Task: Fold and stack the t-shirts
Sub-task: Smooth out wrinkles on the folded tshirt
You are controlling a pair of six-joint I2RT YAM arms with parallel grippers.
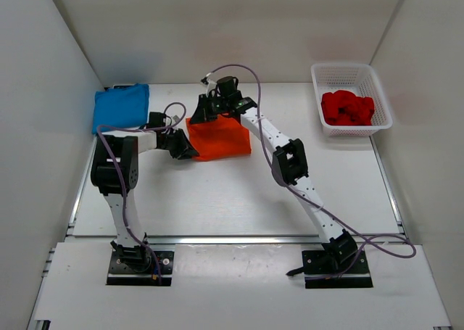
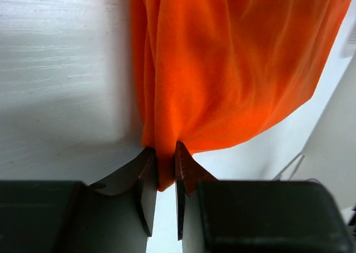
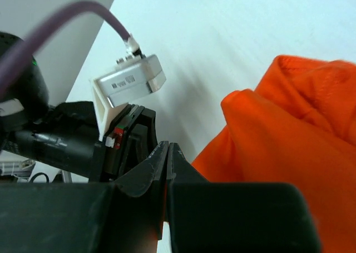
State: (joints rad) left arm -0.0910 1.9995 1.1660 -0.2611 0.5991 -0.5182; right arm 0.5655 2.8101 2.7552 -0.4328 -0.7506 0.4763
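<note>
One folded, two to go.
Blue shirt (image 1: 121,106) folded at ten o'clock; left gripper (image 2: 166,159) clamps orange shirt (image 2: 233,69), right gripper (image 3: 167,153) closed; red shirt (image 1: 346,109) crumpled at two o'clock.

A white lattice basket (image 1: 346,75) stands at the far right corner of the white table (image 1: 239,192).

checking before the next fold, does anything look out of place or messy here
Nothing spilled or damaged. The red t-shirt sits crumpled in the basket, unlike the folded blue t-shirt far left. The orange t-shirt lies askew mid-table, pinched by the left gripper.
</note>
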